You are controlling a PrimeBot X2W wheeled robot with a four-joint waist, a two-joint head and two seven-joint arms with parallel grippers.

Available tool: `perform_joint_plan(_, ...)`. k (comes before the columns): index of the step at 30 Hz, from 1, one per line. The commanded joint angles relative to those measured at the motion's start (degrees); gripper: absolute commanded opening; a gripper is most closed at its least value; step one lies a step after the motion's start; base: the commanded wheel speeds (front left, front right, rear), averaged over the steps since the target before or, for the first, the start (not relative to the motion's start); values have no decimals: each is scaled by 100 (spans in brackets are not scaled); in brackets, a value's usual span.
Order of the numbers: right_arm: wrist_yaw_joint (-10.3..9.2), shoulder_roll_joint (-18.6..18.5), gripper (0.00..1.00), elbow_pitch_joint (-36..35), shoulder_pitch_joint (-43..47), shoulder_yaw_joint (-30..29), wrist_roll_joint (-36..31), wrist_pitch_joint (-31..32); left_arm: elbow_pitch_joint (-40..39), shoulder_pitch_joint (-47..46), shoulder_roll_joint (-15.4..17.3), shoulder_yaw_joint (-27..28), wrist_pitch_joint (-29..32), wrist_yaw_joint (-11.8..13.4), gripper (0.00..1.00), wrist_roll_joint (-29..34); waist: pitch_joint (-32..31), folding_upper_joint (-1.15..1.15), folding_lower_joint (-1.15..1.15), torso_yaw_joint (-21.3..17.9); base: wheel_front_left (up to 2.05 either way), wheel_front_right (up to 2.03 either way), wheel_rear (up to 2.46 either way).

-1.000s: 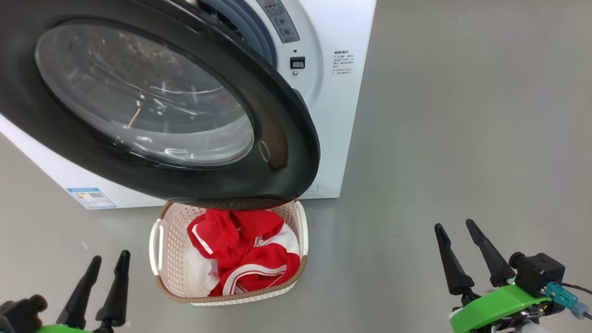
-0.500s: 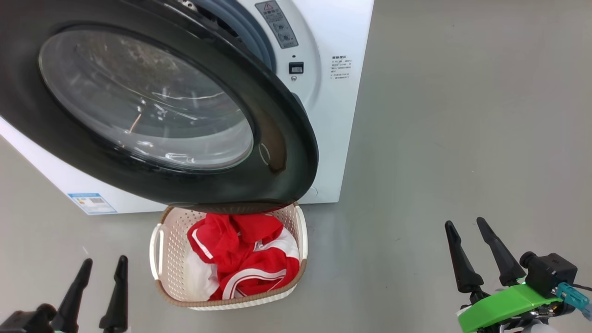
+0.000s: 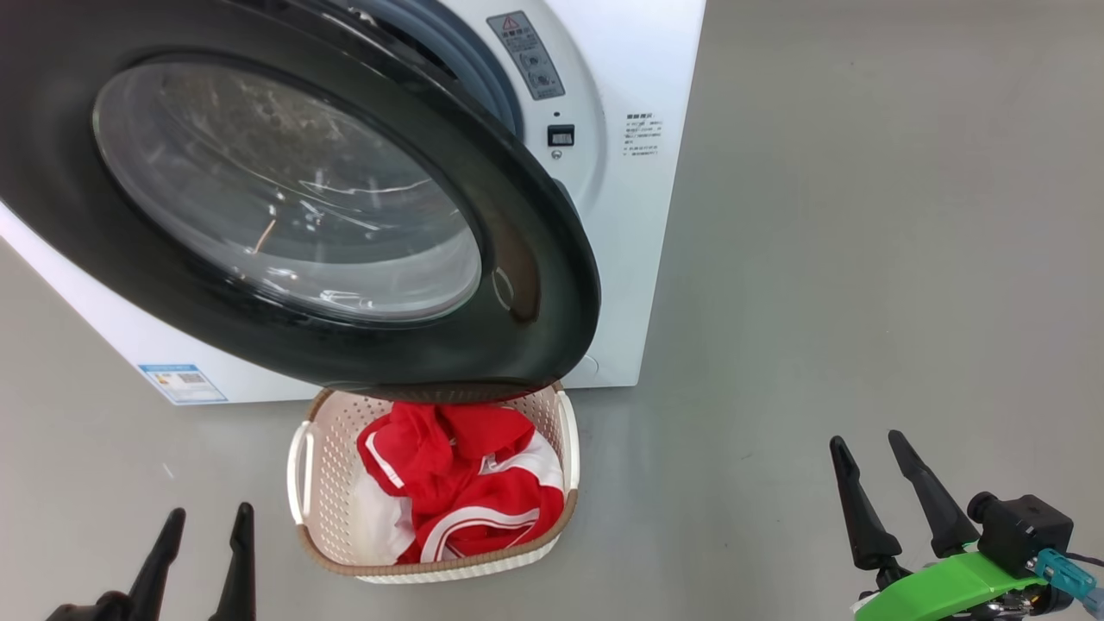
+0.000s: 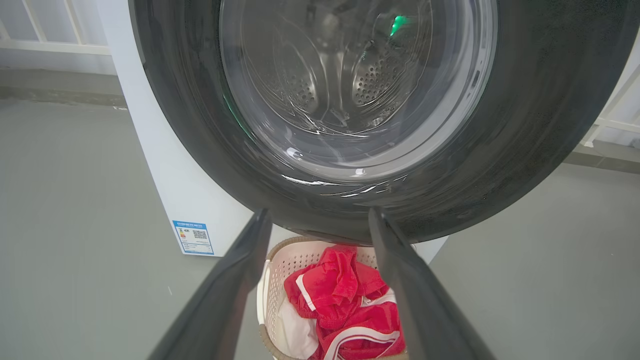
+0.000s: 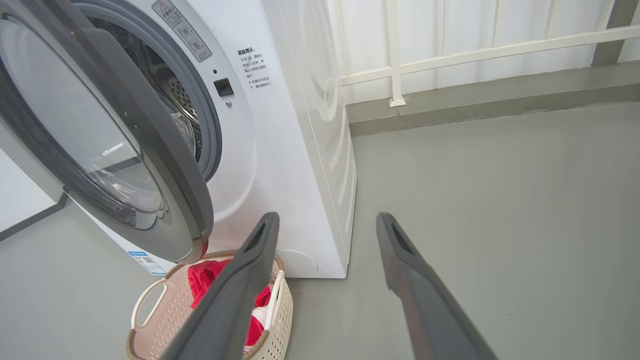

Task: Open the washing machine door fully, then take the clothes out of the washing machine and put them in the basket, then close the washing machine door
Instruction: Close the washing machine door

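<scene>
**Door ajar, red garments in the basket, both grippers empty**

The washing machine [image 3: 621, 224] is a white box on a grey floor [image 3: 862, 216], with a small blue label [image 3: 183, 384] low on its front at the left. The washing machine door [image 3: 535, 259] stands partly swung out from the front. Its wide black rim is glossy, and its bulging clear window [image 3: 285, 198] catches streaks of reflected light. Behind its free right edge a strip of the grey rubber ring [image 3: 483, 69] shows, and the right wrist view looks past that edge to the perforated steel drum [image 5: 175, 95].

The basket [image 3: 328, 448] sits on the floor just in front of the machine, below the door, whose lower rim hides the basket's far edge. It is cream-white, perforated, with a brown woven-look rim and white side handles. The clothes [image 3: 466, 483] lie bunched inside it, bright red with white panels and white stripe trim.

The left gripper [image 3: 211, 513] hovers at the near left, fingers parted and holding nothing. The right gripper [image 3: 865, 440] is at the near right, well apart from the basket, its fingers likewise spread and empty.
</scene>
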Motion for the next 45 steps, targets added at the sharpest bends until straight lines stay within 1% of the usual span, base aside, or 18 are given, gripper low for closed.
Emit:
perform_joint_plan(1,26,-58,100,-123,8,102,-21,-37,-160,-30,70,244,-70,-32,100,75,-8,0,0,6,0,0,0)
perform_joint_plan(12,26,-75,100,-135,-16,126,-11,-37,-243,-39,30,247,-70,-32,100,165,-14,0,0,49,0,0,0)
perform_joint_plan(13,26,-74,91,-134,-32,145,-9,-37,-244,-46,25,239,-70,-32,100,172,-12,0,0,61,0,0,0)
perform_joint_plan(14,26,-71,54,-131,-49,167,-4,-37,-244,-54,19,229,-70,-32,100,181,-12,0,0,75,0,0,0)
perform_joint_plan(16,26,-84,3,-126,-91,228,19,-37,-242,-68,-3,209,-70,-32,100,193,-18,0,0,109,0,0,0)
perform_joint_plan(17,26,-97,0,-123,-113,267,33,-37,-240,-73,-16,196,-70,-32,100,199,-23,0,0,130,0,0,0)
perform_joint_plan(23,26,-163,0,-125,-252,446,82,-37,-206,-98,-145,82,-70,-32,100,258,-83,0,0,337,0,0,0)
perform_joint_plan(30,26,-166,0,-160,-585,742,165,-37,-235,-71,-317,-65,-70,-32,100,321,-150,0,0,697,0,0,0)
perform_joint_plan(39,26,-153,0,-76,-1492,1395,278,-37,-237,-166,-448,-202,-70,-32,100,340,-79,0,0,1210,0,0,0)
perform_joint_plan(45,26,-122,0,60,-2073,1646,352,-37,-246,-317,-511,-424,-70,-32,100,343,60,0,0,1549,0,0,0)
